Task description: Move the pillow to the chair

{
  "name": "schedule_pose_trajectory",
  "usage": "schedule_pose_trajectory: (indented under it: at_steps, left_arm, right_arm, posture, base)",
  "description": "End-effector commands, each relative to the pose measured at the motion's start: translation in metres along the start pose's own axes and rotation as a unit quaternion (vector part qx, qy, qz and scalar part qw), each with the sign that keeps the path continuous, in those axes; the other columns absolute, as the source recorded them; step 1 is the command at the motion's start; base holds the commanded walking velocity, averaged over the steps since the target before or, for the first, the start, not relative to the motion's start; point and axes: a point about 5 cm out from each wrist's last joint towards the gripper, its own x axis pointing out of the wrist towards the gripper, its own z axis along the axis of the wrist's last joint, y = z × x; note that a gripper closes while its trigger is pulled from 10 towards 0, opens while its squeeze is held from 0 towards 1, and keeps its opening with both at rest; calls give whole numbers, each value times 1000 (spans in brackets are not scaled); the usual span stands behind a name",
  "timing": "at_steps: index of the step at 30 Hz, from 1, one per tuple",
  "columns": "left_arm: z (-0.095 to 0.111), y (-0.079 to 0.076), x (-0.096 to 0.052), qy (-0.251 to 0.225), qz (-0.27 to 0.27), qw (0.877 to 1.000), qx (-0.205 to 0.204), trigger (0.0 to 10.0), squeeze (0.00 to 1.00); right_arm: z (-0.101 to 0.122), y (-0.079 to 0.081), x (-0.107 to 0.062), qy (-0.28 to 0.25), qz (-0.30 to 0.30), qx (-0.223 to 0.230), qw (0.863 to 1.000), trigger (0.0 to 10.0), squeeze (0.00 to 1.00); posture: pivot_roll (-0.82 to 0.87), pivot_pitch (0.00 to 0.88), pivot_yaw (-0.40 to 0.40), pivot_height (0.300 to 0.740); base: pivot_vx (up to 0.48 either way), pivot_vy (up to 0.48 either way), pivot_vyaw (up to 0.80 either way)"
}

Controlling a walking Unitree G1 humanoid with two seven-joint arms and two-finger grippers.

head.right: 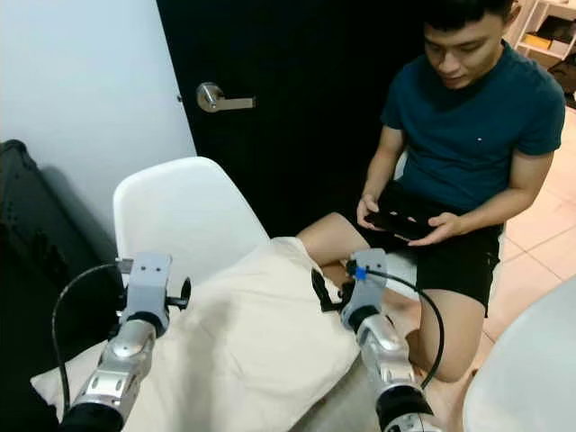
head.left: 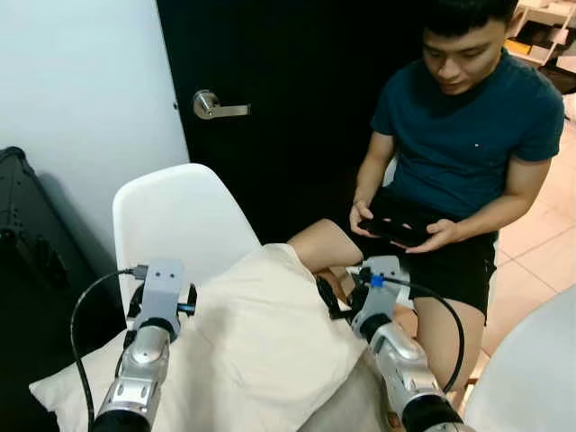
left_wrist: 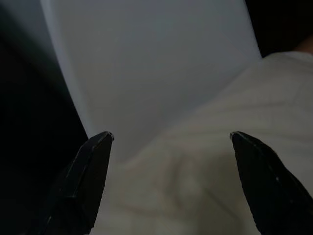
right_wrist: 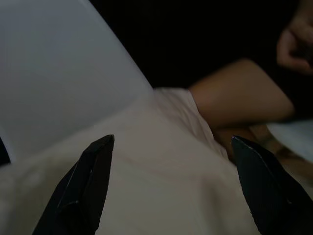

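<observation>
The soft cream fabric pillow (head.left: 261, 342) lies on the white moulded plastic chair (head.left: 175, 220), resting against its backrest. Left end effector (left_wrist: 168, 142) and right end effector (right_wrist: 171, 144) flank it, fingers apart, gripping nothing, apparently positioned to nudge or release it.

Both arms reach forward over the pillow (head.left: 261, 342): left hand (left_wrist: 171, 139) and right hand (right_wrist: 171, 142) each spread wide above it.
</observation>
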Motion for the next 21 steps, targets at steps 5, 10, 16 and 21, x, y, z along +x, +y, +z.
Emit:
schedule_pose_trajectory:
  at_steps: [5, 10, 16, 21]
  left_arm:
    - [-27, 6, -3, 61, 27, 998, -20, 10000, 0]
    - [-29, 0, -8, 50, 8, 999, -13, 10000, 0]
    - [-34, -10, -11, 60, -28, 998, -5, 10000, 0]
    - [-36, -10, -12, 60, -31, 998, -10, 10000, 0]
  right_arm:
    - [-30, -4, -6, 97, -42, -33, 994, 10000, 0]
    - [-28, 4, -1, 96, -21, -39, 994, 10000, 0]
    - [-33, 9, -2, 113, 3, -56, 992, 10000, 0]
    - [-39, 10, -6, 118, 2, -56, 991, 10000, 0]
  posture:
    - [-28, 27, -21, 740]
    - [-16, 37, -35, 740]
    - [27, 56, -78, 740]
    - [26, 56, -79, 740]
  base:
    - [0, 0, 0]
    - [0, 0, 0]
    - [0, 0, 0]
    - [0, 0, 0]
